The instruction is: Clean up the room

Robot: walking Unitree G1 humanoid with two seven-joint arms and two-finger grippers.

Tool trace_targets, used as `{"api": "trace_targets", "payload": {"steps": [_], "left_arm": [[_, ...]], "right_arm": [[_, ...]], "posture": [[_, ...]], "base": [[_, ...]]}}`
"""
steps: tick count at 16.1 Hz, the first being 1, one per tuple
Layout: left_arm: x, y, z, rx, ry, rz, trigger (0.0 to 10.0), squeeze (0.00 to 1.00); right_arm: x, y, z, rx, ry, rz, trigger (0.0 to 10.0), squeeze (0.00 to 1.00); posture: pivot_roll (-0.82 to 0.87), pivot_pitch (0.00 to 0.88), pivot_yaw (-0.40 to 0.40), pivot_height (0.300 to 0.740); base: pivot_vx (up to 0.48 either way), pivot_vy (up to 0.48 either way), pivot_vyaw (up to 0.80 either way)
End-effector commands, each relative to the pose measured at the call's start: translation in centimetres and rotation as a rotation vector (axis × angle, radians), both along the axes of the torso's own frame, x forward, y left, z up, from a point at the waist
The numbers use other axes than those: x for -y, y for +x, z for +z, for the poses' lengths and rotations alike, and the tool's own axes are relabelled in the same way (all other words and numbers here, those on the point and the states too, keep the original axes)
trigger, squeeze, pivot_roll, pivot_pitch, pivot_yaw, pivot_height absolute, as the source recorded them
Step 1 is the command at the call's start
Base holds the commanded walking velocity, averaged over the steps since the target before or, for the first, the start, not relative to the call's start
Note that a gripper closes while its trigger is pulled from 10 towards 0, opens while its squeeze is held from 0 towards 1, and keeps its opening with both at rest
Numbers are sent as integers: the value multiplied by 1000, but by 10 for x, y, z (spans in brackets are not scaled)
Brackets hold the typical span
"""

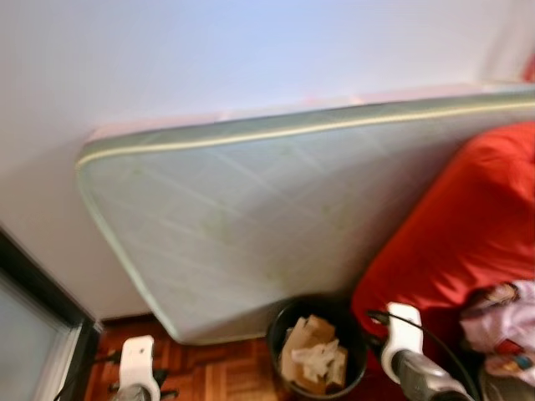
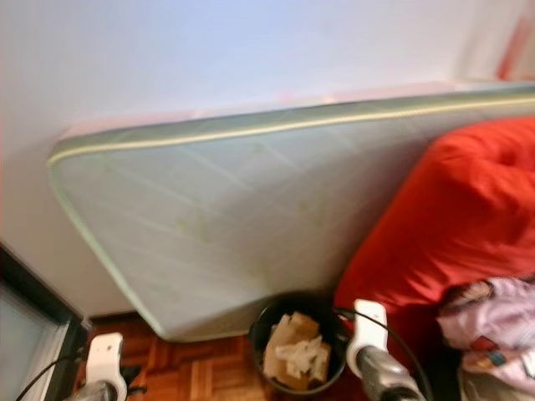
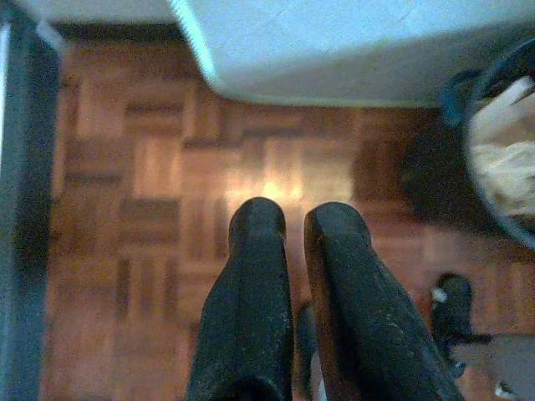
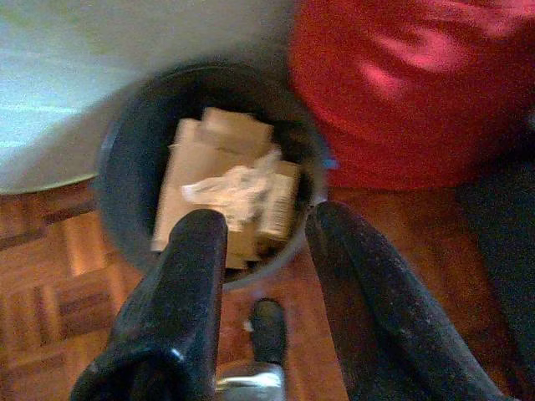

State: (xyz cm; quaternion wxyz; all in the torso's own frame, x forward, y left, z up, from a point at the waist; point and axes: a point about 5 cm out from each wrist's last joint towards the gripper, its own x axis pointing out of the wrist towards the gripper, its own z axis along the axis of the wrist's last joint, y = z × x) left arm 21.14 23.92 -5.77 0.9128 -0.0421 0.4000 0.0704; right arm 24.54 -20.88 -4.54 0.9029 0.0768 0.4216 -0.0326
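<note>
A black trash bin (image 1: 277, 332) stands on the parquet floor at the foot of a leaning mattress, holding cardboard pieces and crumpled paper (image 1: 313, 355). My right gripper (image 4: 267, 221) hangs just above and in front of the bin (image 4: 125, 167), open, with nothing between its fingers. My left gripper (image 3: 294, 213) is lower left over bare parquet, shut and holding nothing. The white wrists of both arms (image 1: 138, 363) (image 1: 405, 334) show at the bottom of the left eye view.
A pale green mattress (image 1: 251, 225) leans against the white wall. A big red beanbag (image 1: 468, 225) crowds the bin's right side, with a heap of clothes (image 1: 506, 322) in front of it. A dark door frame (image 1: 38, 292) borders the left.
</note>
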Motion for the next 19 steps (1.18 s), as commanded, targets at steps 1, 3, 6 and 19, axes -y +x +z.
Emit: {"api": "trace_targets", "payload": {"steps": [1, 3, 6, 19], "left_arm": [[-3, -4, -2, -20, 5, 0, 10000, 0], [-3, -4, -2, -19, 4, 1, 10000, 0], [-3, -4, -2, -20, 6, -2, 10000, 0], [-3, -4, -1, -21, 7, 3, 10000, 0]], "right_arm": [[-6, 3, 1, 6, 13, 6, 10000, 0], [-6, 4, 1, 7, 14, 6, 10000, 0], [-6, 4, 1, 7, 15, 6, 10000, 0], [-6, 4, 2, 10, 14, 5, 10000, 0]], "posture": [[53, 0, 40, 740], [53, 0, 41, 740], [52, 0, 42, 740], [51, 0, 43, 740]], "base": [[0, 0, -788], [0, 0, -788], [0, 0, -788], [0, 0, -779]]}}
